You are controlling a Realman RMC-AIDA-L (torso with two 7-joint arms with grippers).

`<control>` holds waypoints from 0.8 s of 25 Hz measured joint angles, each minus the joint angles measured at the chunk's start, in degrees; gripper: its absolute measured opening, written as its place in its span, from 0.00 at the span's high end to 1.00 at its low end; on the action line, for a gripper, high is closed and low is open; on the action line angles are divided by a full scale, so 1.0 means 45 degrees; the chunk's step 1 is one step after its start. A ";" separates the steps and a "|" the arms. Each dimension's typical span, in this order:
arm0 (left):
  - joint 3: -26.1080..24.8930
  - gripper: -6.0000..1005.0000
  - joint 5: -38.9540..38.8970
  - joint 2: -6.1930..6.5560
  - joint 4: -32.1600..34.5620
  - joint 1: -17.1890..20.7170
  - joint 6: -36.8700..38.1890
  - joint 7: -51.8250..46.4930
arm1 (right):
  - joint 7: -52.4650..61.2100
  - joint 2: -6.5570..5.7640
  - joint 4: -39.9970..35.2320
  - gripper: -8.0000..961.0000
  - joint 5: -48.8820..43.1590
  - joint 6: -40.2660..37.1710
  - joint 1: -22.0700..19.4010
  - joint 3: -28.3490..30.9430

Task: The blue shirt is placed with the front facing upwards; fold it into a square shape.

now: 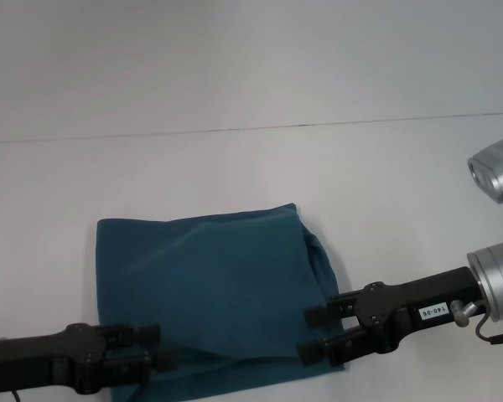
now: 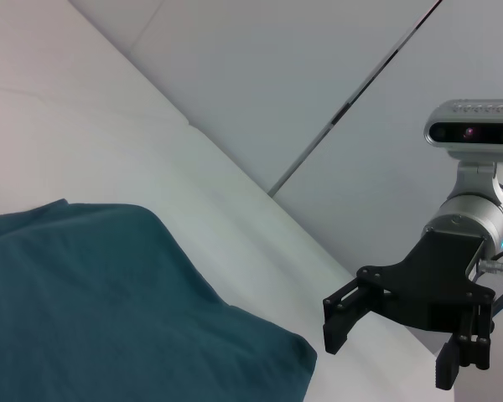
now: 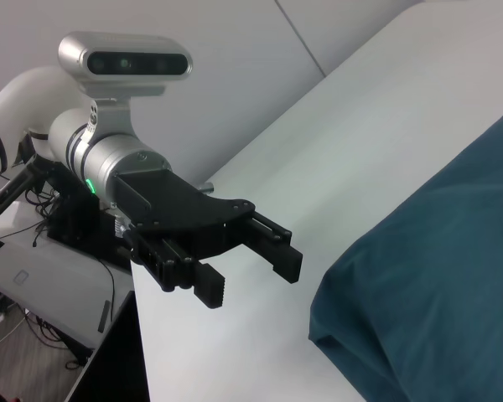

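The blue shirt (image 1: 214, 293) lies on the white table (image 1: 235, 167) as a folded, roughly square teal bundle, with no lettering or collar showing. My left gripper (image 1: 161, 347) is open at the shirt's near left corner, holding nothing. My right gripper (image 1: 310, 334) is open at the near right corner, also holding nothing. The left wrist view shows the shirt (image 2: 109, 310) with the right gripper (image 2: 386, 356) hovering just off its edge. In the right wrist view the left gripper (image 3: 251, 279) hangs beside the shirt (image 3: 436, 285), apart from the cloth.
A dark seam (image 1: 251, 127) runs across the table behind the shirt. The table's near edge (image 3: 142, 335) drops off by the left arm, with cables and equipment (image 3: 33, 276) on the floor below.
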 joint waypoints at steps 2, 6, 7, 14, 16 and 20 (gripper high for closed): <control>-0.0052 0.31 -0.0044 0.0020 0.0001 -0.0015 0.0000 -0.0134 | 0.0092 -0.0009 0.0000 0.08 0.0004 -0.0007 0.0020 0.0034; -0.1012 0.31 -0.0350 0.0285 -0.0122 -0.0232 -0.0216 -0.2704 | 0.1812 -0.0205 -0.0101 0.08 0.0055 0.0191 0.0326 0.0536; -0.1325 0.31 -0.0390 0.0428 -0.0254 -0.0324 -0.0262 -0.3424 | 0.2492 -0.0320 -0.0120 0.08 0.0062 0.0283 0.0464 0.0698; -0.2800 0.31 -0.0808 0.0921 -0.0947 -0.0574 -0.0418 -0.7594 | 0.7328 -0.1412 -0.0002 0.08 0.0249 0.0900 0.1438 0.1359; -0.2772 0.31 -0.0811 0.0903 -0.0960 -0.0596 -0.0558 -0.8238 | 0.8232 -0.1734 0.0004 0.08 0.0512 0.0954 0.1601 0.1483; -0.2746 0.31 -0.0807 0.0885 -0.0976 -0.0682 -0.0614 -0.8535 | 0.8940 -0.2198 0.0014 0.08 0.0896 0.0962 0.1794 0.1515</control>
